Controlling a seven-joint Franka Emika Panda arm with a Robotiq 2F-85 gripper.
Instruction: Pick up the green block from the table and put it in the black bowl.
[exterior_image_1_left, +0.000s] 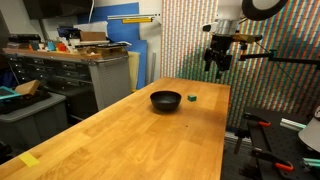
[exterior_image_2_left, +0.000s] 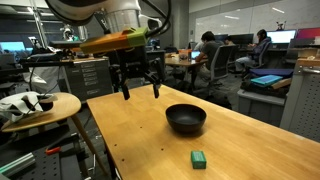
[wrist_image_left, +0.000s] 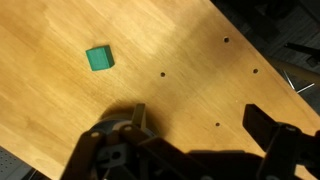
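While tool (exterior_image_2_left: 141, 92) aloft (spread), block (exterior_image_2_left: 199, 159) apart

This looks like a research lab opening onto an open-plan office. A long light-brown wooden butcher-block tabletop (exterior_image_1_left: 130, 130) runs down the room, and the wrist view shows small holes drilled in it. In an exterior view, a grey metal workbench with drawers (exterior_image_1_left: 60, 75) stands cluttered with cardboard boxes (exterior_image_1_left: 92, 36), near a wall of fine multicoloured stripes (exterior_image_1_left: 185, 40). In an exterior view, seated people (exterior_image_2_left: 208, 50) work at desks with bright screens (exterior_image_2_left: 282, 37).
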